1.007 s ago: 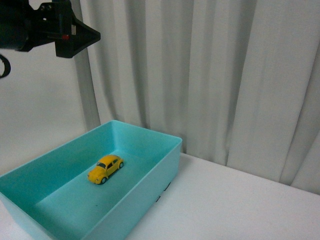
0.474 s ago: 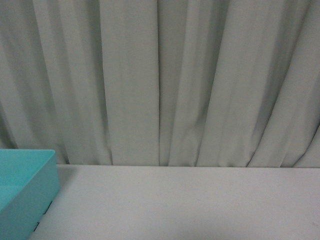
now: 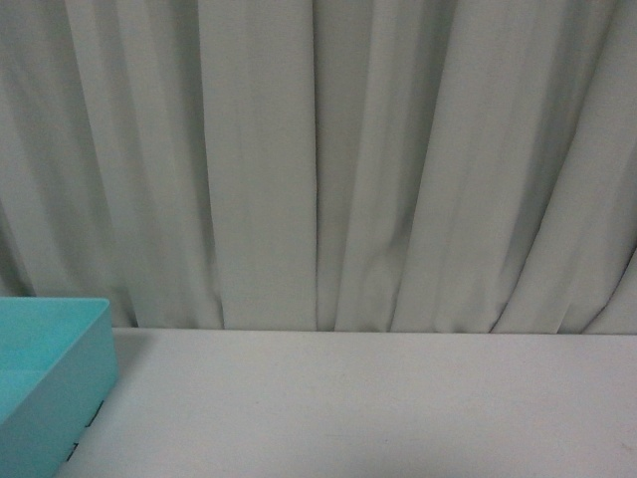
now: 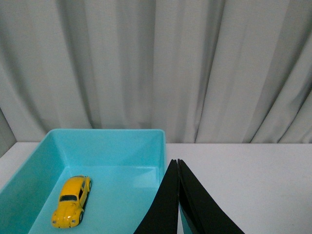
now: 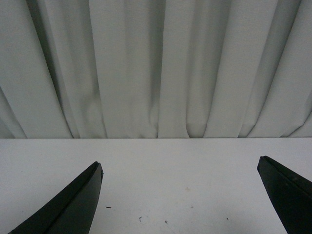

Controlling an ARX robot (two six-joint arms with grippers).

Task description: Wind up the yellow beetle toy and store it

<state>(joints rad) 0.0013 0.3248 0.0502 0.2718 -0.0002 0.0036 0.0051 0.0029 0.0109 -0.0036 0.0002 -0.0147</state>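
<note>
Behind everything hangs a pale pleated curtain [image 3: 318, 159], filling most of the front view and both wrist views. Below it runs a white table [image 3: 398, 408], plain in the front view and marked with a few tiny dark specks in the right wrist view. At the table's left edge in the front view sits one corner of a turquoise bin [image 3: 95, 344]; the left wrist view shows the bin's open interior. Next, the right gripper [image 5: 180, 195] hangs over bare table with its two black fingers spread wide apart, nothing between them. The left gripper [image 4: 178, 165] has its black fingers pressed together, holding nothing, by the bin's right wall. Smallest, the yellow toy car [image 4: 72, 201] rests on its wheels on the bin's floor, apart from the walls.
</note>
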